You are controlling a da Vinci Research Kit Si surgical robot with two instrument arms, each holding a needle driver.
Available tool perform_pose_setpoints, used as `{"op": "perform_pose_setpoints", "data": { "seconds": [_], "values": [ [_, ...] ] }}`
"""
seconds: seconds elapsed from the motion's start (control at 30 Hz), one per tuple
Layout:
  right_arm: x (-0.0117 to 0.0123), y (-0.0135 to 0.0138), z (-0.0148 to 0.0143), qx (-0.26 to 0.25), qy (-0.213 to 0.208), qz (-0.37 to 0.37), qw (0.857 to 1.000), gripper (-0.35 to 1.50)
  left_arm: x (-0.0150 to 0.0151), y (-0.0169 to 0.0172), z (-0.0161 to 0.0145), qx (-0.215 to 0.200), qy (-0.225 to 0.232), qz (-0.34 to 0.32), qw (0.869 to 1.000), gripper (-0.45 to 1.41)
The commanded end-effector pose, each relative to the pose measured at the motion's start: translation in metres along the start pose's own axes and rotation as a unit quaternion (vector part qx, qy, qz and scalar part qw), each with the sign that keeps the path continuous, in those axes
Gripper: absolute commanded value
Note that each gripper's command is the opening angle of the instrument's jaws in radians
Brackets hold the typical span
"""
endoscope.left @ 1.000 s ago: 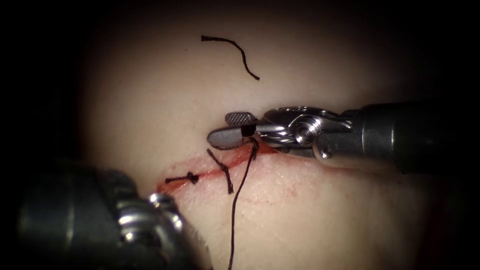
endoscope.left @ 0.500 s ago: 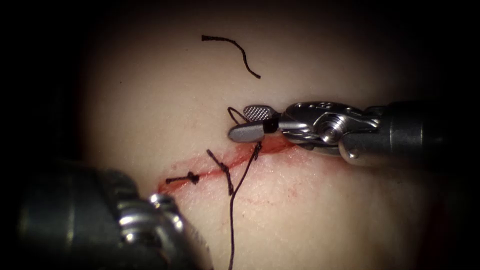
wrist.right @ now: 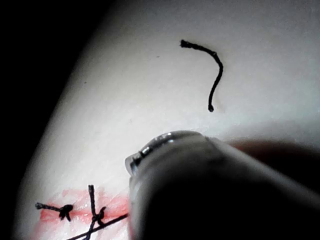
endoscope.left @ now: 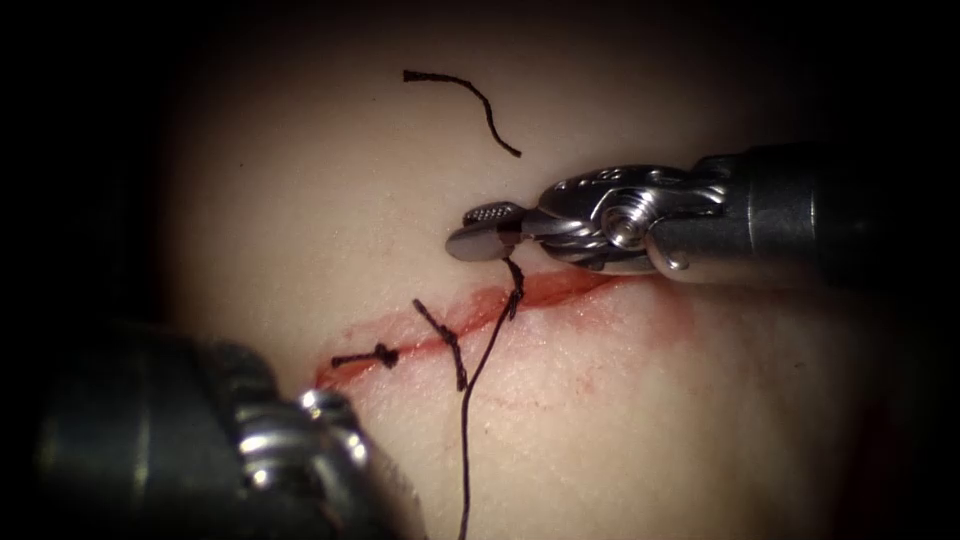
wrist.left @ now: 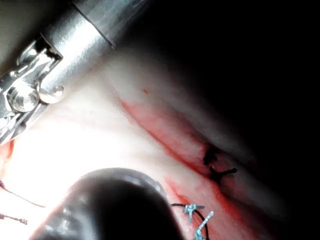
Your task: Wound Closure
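Right tool is at the thread just above the cut, jaws partly open near the newest stitch

The right tool [endoscope.left: 480, 230] has risen a little since a moment ago, its jaws partly open at the thread [endoscope.left: 466, 420], which runs from the third knot [endoscope.left: 514, 295] on the cut [endoscope.left: 560, 290] toward the near edge. The left tool [endoscope.left: 300, 440] sits near left; I cannot tell its jaws. No needle is seen. I judge that tightening needs steady tension

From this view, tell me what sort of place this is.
Likely a bench suturing-practice setup: a slab of tissue with a red cut, knotted thread, and the right tool partly open at thread.
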Motion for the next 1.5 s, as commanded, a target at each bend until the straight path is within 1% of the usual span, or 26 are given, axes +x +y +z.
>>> {"op": "perform_pose_setpoints", "data": {
  "seconds": [0.03,0.07,0.1,0.13,0.3,0.43,0.53,0.6,0.67,0.73,0.77,0.83,0.97,1.0,1.03,1.3,1.5],
  "values": [
    [0.0012,-0.0005,-0.0004,0.007,0.001,-0.008,1.0,0.81,0.0003,-0.0003,0.0004,0.0,0.0,0.0,1.0,-0.45],
    [0.0015,-0.0007,-0.0011,0.009,0.002,-0.006,1.0,0.89,0.0003,-0.0003,0.0004,0.0,0.0,0.0,1.0,-0.45],
    [0.0022,-0.0011,-0.0028,0.007,0.011,0.0,1.0,1.01,0.0003,-0.0003,0.0005,0.0,0.0,0.0,1.0,-0.45],
    [0.0024,-0.0013,-0.0035,0.004,0.016,0.002,1.0,1.03,0.0003,-0.0003,0.0005,0.0,0.0,0.0,1.0,-0.45],
    [0.0033,-0.0014,-0.0076,-0.01,0.036,0.02,0.999,1.03,0.0004,-0.0003,0.0005,0.0,0.0,0.003,1.0,-0.45],
    [0.0027,-0.0006,-0.0092,-0.025,0.044,0.028,0.998,0.96,0.0004,-0.0003,0.0005,0.0,0.0,0.003,1.0,-0.45],
    [0.0018,0.0007,-0.0088,-0.034,0.048,0.033,0.998,0.93,0.0004,-0.0002,0.0005,0.0,0.0,0.003,1.0,-0.45],
    [0.0009,0.0018,-0.0078,-0.04,0.049,0.036,0.997,0.91,0.0004,-0.0002,0.0006,0.0,0.0,0.003,1.0,-0.45],
    [0.0,0.0027,-0.0066,-0.045,0.051,0.036,0.997,0.84,0.0004,-0.0002,0.0006,0.0,0.0,0.002,1.0,-0.45],
    [-0.0009,0.0036,-0.005,-0.051,0.053,0.056,0.996,1.08,0.0004,-0.0002,0.0006,0.0,0.0,0.003,1.0,-0.45],
    [-0.0013,0.0038,-0.0043,-0.054,0.054,0.056,0.996,1.13,0.0004,-0.0002,0.0006,0.0,0.0,0.003,1.0,-0.45],
    [-0.0021,0.0041,-0.0028,-0.059,0.058,0.063,0.995,1.13,0.0004,-0.0002,0.0006,0.0,0.0,0.003,1.0,-0.45],
    [-0.002,0.0037,-0.0018,-0.046,0.069,0.08,0.993,1.13,0.0004,-0.0002,0.0006,0.0,0.0,0.003,1.0,-0.45],
    [-0.0017,0.0033,-0.0017,-0.041,0.071,0.085,0.993,1.03,0.0004,-0.0002,0.0006,0.0,0.0,0.003,1.0,-0.45],
    [-0.0015,0.0032,-0.0016,-0.041,0.071,0.085,0.993,1.01,0.0004,-0.0002,0.0006,0.0,0.0,0.003,1.0,-0.45],
    [-0.0009,0.0028,-0.0011,-0.043,0.072,0.088,0.993,1.11,0.0004,-0.0002,0.0006,0.0,0.0,0.003,1.0,-0.45],
    [-0.0005,0.0026,-0.0013,-0.041,0.072,0.09,0.992,1.08,0.0004,-0.0002,0.0006,0.0,0.0,0.003,1.0,-0.45]
  ]
}}
